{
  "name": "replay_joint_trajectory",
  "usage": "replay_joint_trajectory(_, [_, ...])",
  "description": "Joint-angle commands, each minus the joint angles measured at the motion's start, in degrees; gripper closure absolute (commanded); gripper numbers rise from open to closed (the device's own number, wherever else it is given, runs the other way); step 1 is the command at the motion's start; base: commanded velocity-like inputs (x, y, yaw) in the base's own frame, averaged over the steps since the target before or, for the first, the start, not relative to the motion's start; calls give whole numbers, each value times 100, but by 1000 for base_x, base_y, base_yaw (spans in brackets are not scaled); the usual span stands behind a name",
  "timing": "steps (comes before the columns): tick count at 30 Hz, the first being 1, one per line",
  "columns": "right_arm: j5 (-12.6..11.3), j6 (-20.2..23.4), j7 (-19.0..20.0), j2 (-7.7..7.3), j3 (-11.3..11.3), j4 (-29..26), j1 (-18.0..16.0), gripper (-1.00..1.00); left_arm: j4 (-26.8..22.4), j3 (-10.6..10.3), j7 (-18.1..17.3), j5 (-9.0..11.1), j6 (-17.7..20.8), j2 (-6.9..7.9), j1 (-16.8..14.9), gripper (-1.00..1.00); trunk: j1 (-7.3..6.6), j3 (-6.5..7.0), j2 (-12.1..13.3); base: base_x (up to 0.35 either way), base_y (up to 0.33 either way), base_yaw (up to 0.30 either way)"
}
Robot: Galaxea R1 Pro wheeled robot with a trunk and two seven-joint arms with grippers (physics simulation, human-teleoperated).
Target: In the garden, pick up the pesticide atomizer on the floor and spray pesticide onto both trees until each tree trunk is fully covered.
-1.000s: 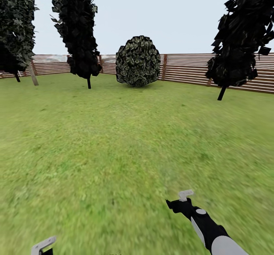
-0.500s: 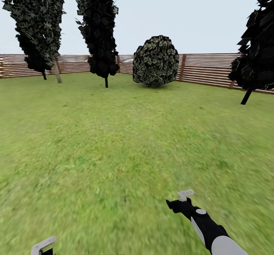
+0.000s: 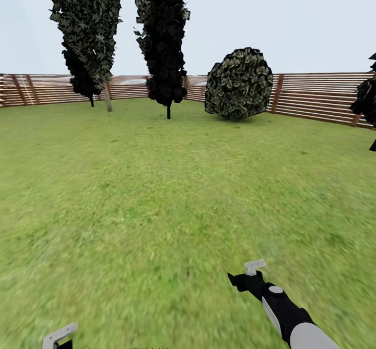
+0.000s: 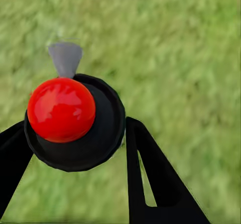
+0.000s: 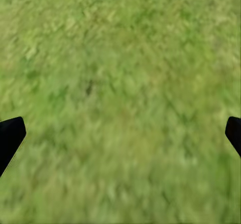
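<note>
**Open lawn ahead, trees along the far fence**

The lawn (image 3: 156, 192) takes up most of the head view, a wide stretch of green grass running out to a brown slatted fence (image 3: 318, 96) that closes the garden from 10 o'clock round to 2 o'clock. Pale sky sits above the fence.

Two tall trees stand near the fence. One with grey-green ragged foliage (image 3: 86, 25) is at 11 o'clock, with a pale leaning trunk (image 3: 107, 97) showing beneath it. A darker, almost black tree (image 3: 164, 36) stands just to its right, closer to 12 o'clock, on a thin dark stem (image 3: 168, 111). A round leafy bush (image 3: 239, 84) sits on the grass at 1 o'clock, just in front of the fence. Another patch of dark foliage (image 3: 367, 101) is cut off by the frame edge at 3 o'clock.

The right arm (image 3: 284, 310) reaches up from 5 o'clock, black and white, ending in a small grey tip. In the right wrist view the right gripper (image 5: 120, 133) has its fingers (image 5: 9, 136) spread wide apart over bare grass, holding nothing.

The left gripper (image 3: 58, 336) shows at 7 o'clock in the head view. In the left wrist view its dark fingers (image 4: 150, 179) flank a black round body with a red knob (image 4: 61, 109) and a grey nozzle (image 4: 65, 57); I cannot tell whether the fingers clamp it.

The spray bottle is between the left gripper's fingers.
</note>
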Motion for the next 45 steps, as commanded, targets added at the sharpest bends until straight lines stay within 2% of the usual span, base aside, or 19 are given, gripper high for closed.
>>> replay_joint_trajectory(1, [60,-17,39,3,-48,-1,-2,-100,9,-26,16,43,-19,1,-6,100,-1,-5,-2,0,0,281])
replay_joint_trajectory(13, [60,-17,39,3,-48,-1,-2,-100,9,-26,24,49,-23,1,-6,100,-1,-5,-2,54,33,281])
replay_joint_trajectory(20, [60,-17,40,3,-48,-1,-2,-100,17,-28,19,238,-27,10,-6,100,-1,-5,-2,227,222,281])
replay_joint_trajectory(45, [60,-17,41,3,-48,-1,-2,-100,17,-29,21,245,-34,1,-6,100,-1,-5,-2,169,274,281])
